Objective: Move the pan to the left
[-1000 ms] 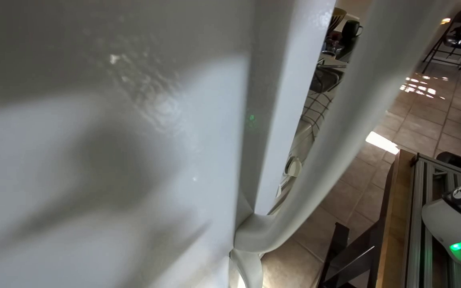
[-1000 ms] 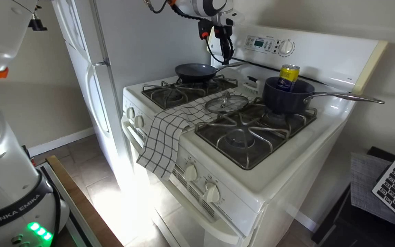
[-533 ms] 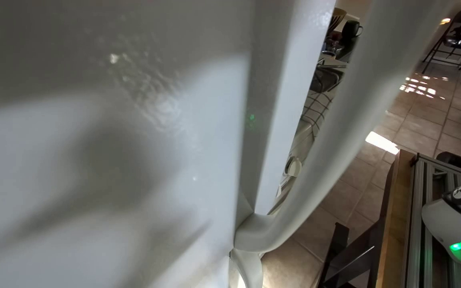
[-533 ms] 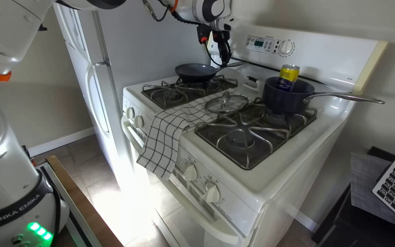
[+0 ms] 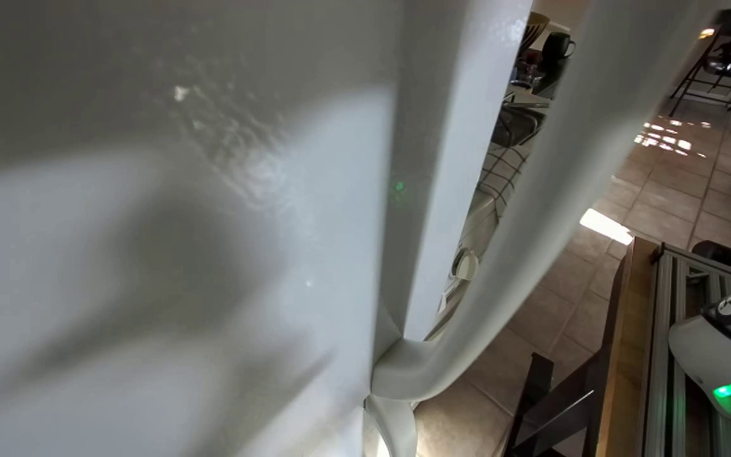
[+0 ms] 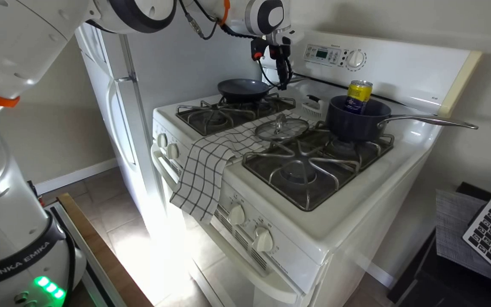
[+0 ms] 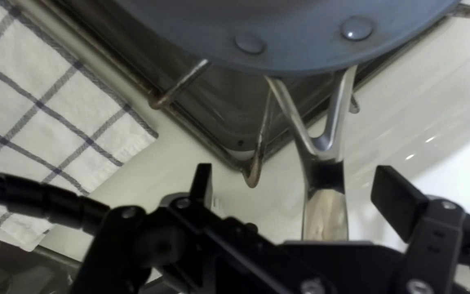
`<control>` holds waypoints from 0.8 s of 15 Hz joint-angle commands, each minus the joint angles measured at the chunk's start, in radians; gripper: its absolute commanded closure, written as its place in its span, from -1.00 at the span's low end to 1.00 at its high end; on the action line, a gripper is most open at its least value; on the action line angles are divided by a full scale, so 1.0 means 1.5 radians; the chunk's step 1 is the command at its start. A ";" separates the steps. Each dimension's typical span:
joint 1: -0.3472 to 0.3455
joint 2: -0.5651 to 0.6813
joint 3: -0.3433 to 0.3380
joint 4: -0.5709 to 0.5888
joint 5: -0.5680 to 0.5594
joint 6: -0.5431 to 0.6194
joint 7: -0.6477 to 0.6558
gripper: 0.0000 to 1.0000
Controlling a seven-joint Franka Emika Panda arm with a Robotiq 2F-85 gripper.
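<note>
The dark frying pan [image 6: 242, 90] sits on the far-left rear burner of the white stove in an exterior view. Its metal handle [image 6: 296, 79] points towards the stove's back panel. My gripper [image 6: 284, 87] hangs over the handle, pointing down, and partly hides it. In the wrist view the pan [image 7: 288, 45] is at the top and its forked handle [image 7: 324, 212] runs down between the fingers. The gripper [image 7: 298, 190] is open there, one finger on each side, with gaps between them and the handle. The handle's end is hidden behind the gripper body.
A dark saucepan [image 6: 343, 123] holding a yellow can [image 6: 358, 96] stands on the right rear burner. A glass lid [image 6: 286, 130] lies on a checked towel [image 6: 207, 170] mid-stove. A small white object [image 6: 312, 108] stands behind it. The fridge [image 6: 186, 51] stands beside the pan; the back panel [image 6: 399, 70] rises behind.
My gripper has moved down over the handle, and lately a little to the right in an exterior view. The arm's upper links have swung further into view. The pan has not moved.
</note>
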 commanded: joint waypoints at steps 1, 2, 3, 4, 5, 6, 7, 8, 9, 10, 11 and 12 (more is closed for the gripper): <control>0.010 0.042 -0.021 0.078 -0.029 -0.084 0.054 -1.00; 0.010 0.046 -0.023 0.089 -0.037 -0.108 0.060 -1.00; 0.011 0.050 -0.025 0.098 -0.044 -0.130 0.066 -1.00; 0.011 0.052 -0.025 0.107 -0.050 -0.152 0.068 -1.00; 0.011 0.054 -0.025 0.116 -0.057 -0.168 0.075 -1.00; 0.012 0.051 -0.026 0.117 -0.064 -0.183 0.083 -1.00; 0.016 0.048 -0.032 0.115 -0.068 -0.198 0.087 -1.00; 0.015 0.045 -0.031 0.115 -0.068 -0.204 0.096 -1.00; 0.017 0.046 -0.034 0.118 -0.072 -0.206 0.105 -1.00; 0.014 0.048 -0.034 0.123 -0.067 -0.202 0.115 -1.00; 0.015 0.049 -0.035 0.125 -0.068 -0.201 0.123 -1.00; 0.011 0.050 -0.031 0.125 -0.058 -0.196 0.130 -1.00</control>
